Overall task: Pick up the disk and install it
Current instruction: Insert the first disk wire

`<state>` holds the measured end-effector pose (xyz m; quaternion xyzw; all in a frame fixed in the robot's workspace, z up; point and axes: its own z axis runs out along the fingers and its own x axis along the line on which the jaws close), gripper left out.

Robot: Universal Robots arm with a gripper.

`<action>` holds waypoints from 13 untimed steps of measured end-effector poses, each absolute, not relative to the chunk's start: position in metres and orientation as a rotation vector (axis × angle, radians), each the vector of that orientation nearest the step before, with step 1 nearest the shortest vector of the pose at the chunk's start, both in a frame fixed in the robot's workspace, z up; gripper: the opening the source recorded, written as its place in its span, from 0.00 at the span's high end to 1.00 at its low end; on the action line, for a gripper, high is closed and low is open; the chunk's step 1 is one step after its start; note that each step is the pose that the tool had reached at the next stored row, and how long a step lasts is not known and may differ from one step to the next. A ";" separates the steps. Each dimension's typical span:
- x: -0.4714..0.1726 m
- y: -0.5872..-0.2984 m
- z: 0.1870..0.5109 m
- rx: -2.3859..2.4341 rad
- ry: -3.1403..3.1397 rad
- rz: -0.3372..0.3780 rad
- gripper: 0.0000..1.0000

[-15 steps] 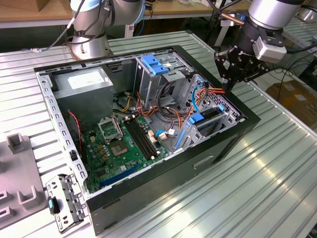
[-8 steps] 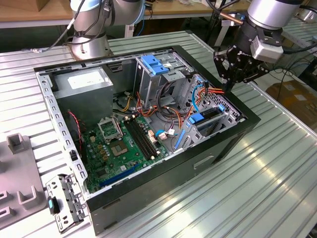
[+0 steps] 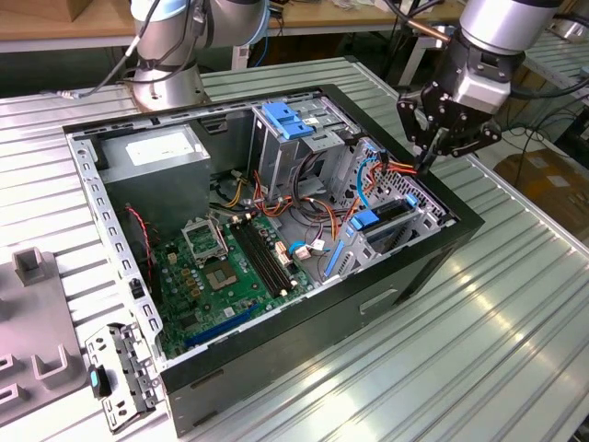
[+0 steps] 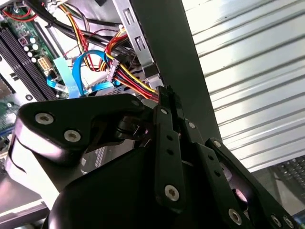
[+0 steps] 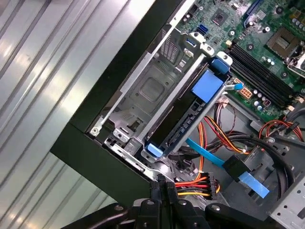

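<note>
The claw (image 3: 425,164) hangs over the corner of the open computer case (image 3: 276,368) – the corner at the exterior view's right, where the drive cage (image 5: 143,90) sits against the case wall. In both wrist views its two fingers are nearly closed, most likely with power wires pinched between them, so it is not empty.

The disk (image 5: 183,112) is inside the case, standing on edge in a slot of that cage with its blue rail facing up and a blue tab at each end. It looks seated, though how deep it sits cannot be read from here.

The closed fingertips are at the bundle of red, yellow and black power wires (image 5: 198,183) that runs along the inside of the case at that corner, with the flat blue data cable (image 5: 205,152) near them. That is the main hazard – any sideways drift could pull a wire and tug its plug loose. A drop straight down would risk striking the rim of the case, or pressing the disk askew in its slot.
</note>
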<state>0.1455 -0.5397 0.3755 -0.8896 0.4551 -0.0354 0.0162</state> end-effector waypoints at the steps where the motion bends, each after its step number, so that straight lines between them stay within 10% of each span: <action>1: 0.145 -0.540 0.375 -2.752 1.444 -0.111 0.84; 13: 0.145 -0.540 0.375 -2.651 1.632 -0.114 0.84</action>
